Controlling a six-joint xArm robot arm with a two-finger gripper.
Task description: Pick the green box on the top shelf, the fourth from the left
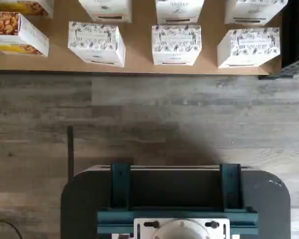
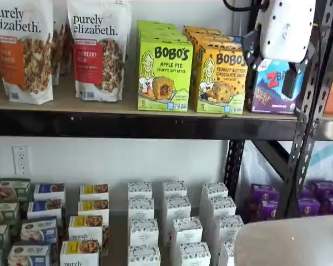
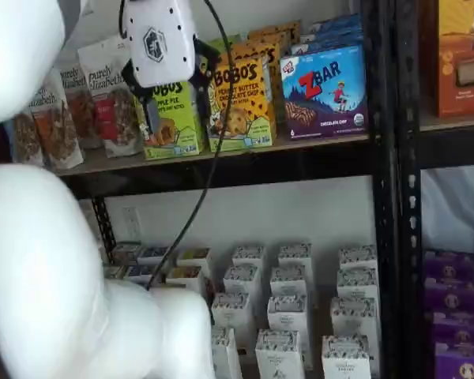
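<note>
Up at top-shelf height, the gripper (image 2: 272, 69) hangs in front of the boxes, its black fingers seen only in part, so I cannot tell whether the jaws stand apart or together. It holds nothing; the green box (image 2: 165, 73) stands upright at the front of the top shelf (image 2: 72, 123), just beside the orange-yellow Bobo's box (image 2: 220, 78). To do this well, square the fingers on the green box's side faces, clear of that neighbour.
</note>
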